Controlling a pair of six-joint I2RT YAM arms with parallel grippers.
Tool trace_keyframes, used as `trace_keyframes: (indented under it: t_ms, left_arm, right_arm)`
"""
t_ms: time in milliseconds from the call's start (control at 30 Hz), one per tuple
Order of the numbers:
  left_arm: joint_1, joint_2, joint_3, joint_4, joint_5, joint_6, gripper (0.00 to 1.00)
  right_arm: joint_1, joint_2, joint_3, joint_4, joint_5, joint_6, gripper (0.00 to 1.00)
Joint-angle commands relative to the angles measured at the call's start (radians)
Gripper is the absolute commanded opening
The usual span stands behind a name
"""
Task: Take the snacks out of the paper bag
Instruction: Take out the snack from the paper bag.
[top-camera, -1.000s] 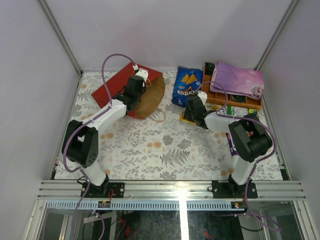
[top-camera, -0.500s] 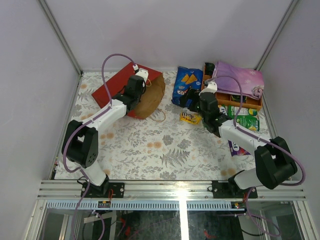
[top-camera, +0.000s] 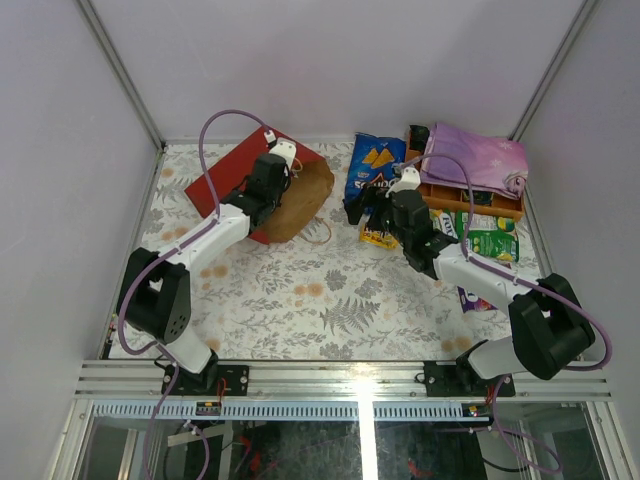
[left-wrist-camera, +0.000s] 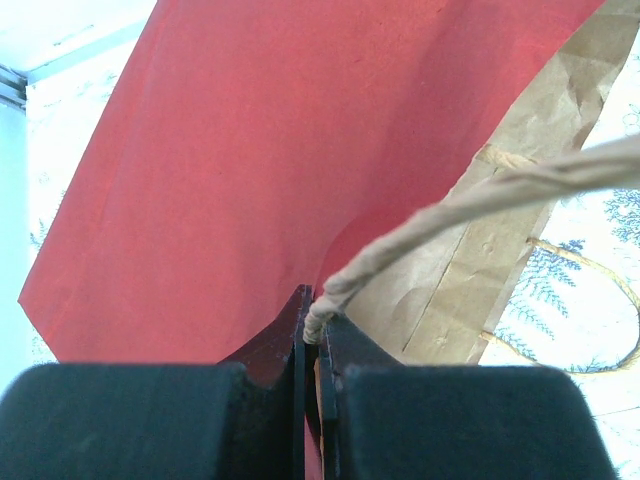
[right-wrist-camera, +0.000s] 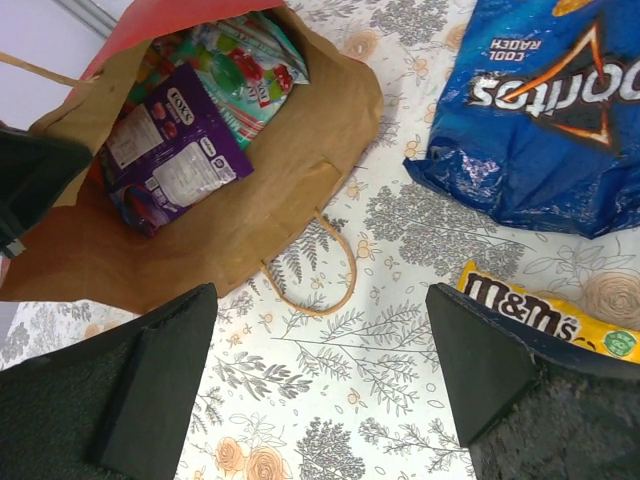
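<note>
The paper bag (top-camera: 235, 172) lies on its side, red outside, its brown mouth (right-wrist-camera: 270, 200) facing right. My left gripper (left-wrist-camera: 315, 322) is shut on the bag's string handle (left-wrist-camera: 480, 195) at the rim and holds the mouth up. Inside lie a purple Fox's pack (right-wrist-camera: 175, 145) and a green one (right-wrist-camera: 245, 60). My right gripper (right-wrist-camera: 320, 300) hovers open and empty over the table between the bag and the snacks that lie outside it. Those are a blue Doritos bag (right-wrist-camera: 550, 120) and a yellow M&M's pack (right-wrist-camera: 545, 312) beside its right finger.
An orange wooden tray (top-camera: 445, 198) stands at the back right with a folded purple cloth (top-camera: 478, 158) on it. A green pack (top-camera: 490, 243) and a purple pack (top-camera: 468, 296) lie in front of the tray. The bag's second string handle (right-wrist-camera: 325, 275) loops on the table.
My right gripper has opened and left the yellow pack on the table. It has risen and swung left to face the bag's mouth. The left gripper keeps its hold.
</note>
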Motion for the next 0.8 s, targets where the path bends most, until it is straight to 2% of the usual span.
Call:
trace_keyframes:
  t_ms: [0,200,467,767]
  left_arm:
    - [-0.007,-0.026,-0.013,0.042,0.007,-0.017,0.00]
    - [-0.006,-0.044,-0.024,0.055,0.011,-0.019,0.00]
    - [-0.012,-0.106,-0.046,0.055,0.051,-0.049,0.00]
    - [-0.035,-0.154,-0.088,0.072,0.031,-0.060,0.00]
  right_arm:
    - [0.024,-0.004,0.058,0.062,-0.024,-0.026,0.93]
    - [0.048,0.030,0.102,0.055,-0.028,-0.031,0.93]
    - [0.160,0.073,0.213,0.041,0.055,-0.100,0.92]
    - [0.168,0.121,0.279,0.065,0.063,-0.092,0.92]
